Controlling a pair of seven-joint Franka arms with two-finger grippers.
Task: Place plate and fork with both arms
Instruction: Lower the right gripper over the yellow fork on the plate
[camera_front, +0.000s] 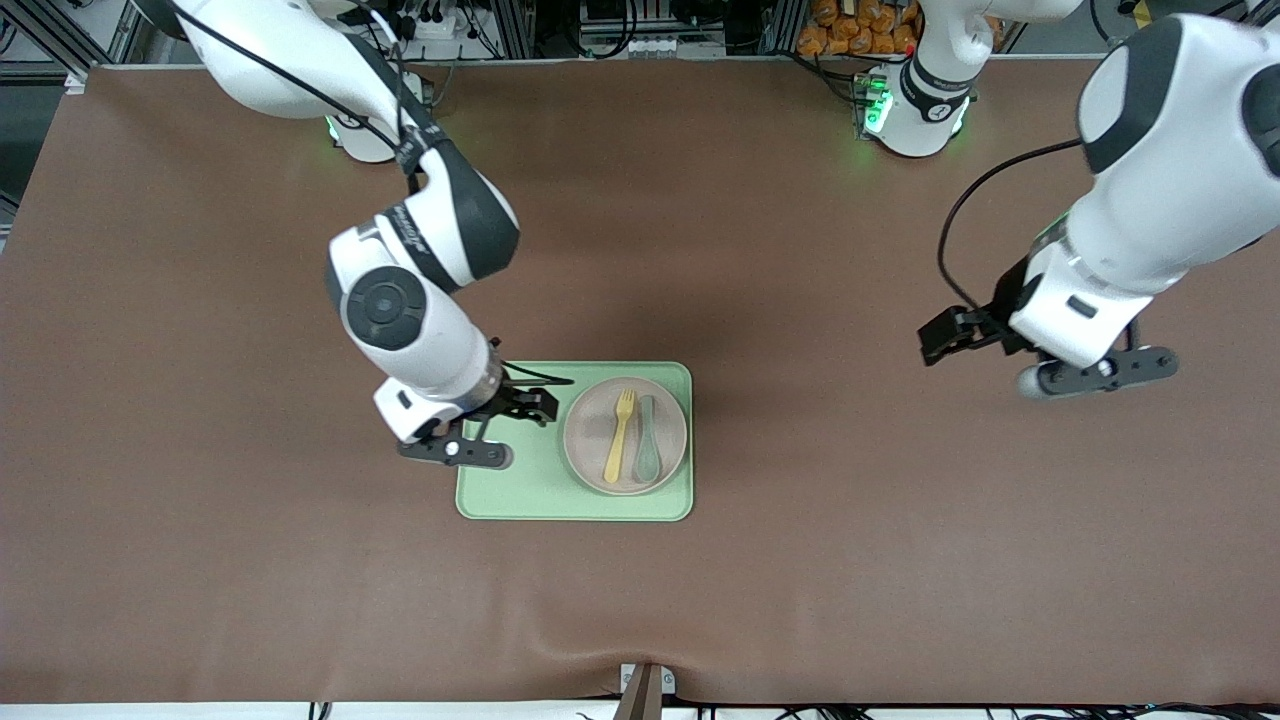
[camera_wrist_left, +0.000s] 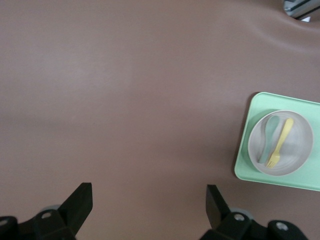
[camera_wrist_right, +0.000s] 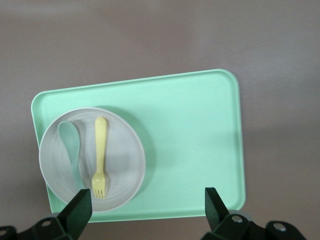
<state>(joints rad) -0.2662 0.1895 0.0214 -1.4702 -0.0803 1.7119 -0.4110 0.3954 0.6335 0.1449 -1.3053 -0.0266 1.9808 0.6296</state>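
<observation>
Meanwhile plate (camera_front: 625, 436) hugs tray (camera_front: 510, 495) edge (right pincer (camera_front: 478, 425) over bare half).

The right arm hides the tray's (camera_front: 520, 500) end; the picture's edge crops the tray in the left wrist view.

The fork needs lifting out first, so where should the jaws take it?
Probably the fork at mid-handle, from straight above, jaws across its narrow width. It lies flat in the plate close beside the spoon, so little room there.
</observation>
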